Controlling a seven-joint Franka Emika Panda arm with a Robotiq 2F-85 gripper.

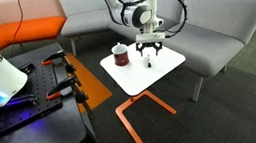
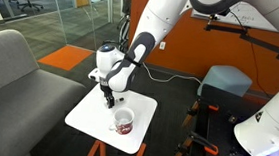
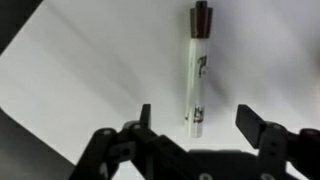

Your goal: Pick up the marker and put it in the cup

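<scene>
The marker (image 3: 198, 70) is a white-barrelled pen with a dark cap, lying flat on the white table (image 3: 90, 80). In the wrist view my gripper (image 3: 195, 112) is open, with one finger on each side of the marker's lower end, not touching it. In both exterior views the gripper (image 1: 148, 50) (image 2: 109, 99) points down just above the small white table (image 1: 168, 66) (image 2: 84, 114). The marker shows as a small dark speck under it (image 1: 148, 63). The dark red mug, the cup (image 1: 120, 54) (image 2: 123, 121), stands upright on the same table, beside the gripper.
A grey sofa (image 1: 212, 24) wraps round the table, with an orange seat (image 1: 21, 31) beyond. The table stands on an orange metal frame (image 1: 134, 111). A black equipment cart (image 1: 23, 116) stands close by. The table edges are near the gripper.
</scene>
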